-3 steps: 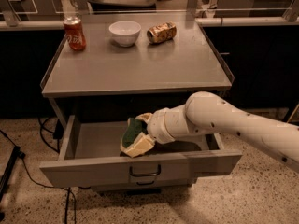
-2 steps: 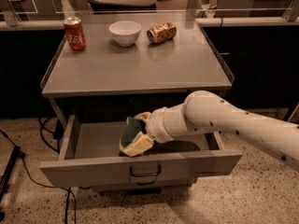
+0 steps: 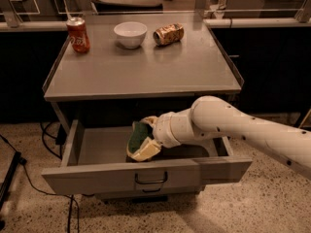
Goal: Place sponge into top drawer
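Barely moved, pincer (image 3: 146, 138) grips sponge (image 3: 137, 134) inside top drawer (image 3: 97, 176), fingertips hidden

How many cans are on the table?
2. A red can stands at the back left; a gold can lies on its side right of the bowl. The gripper holds the sponge over the top drawer.

Grey metal top drawer (image 3: 97, 176), dull and smooth, thin wire handle (image 3: 151, 179). Matt grey metal table top (image 3: 146, 67). Soft foam sponge (image 3: 138, 135), rough dark green face, pale yellow spongy side, pinched in smooth cream plastic gripper (image 3: 147, 138) over the open drawer. Glossy white bowl (image 3: 130, 33), shiny red can (image 3: 77, 34).
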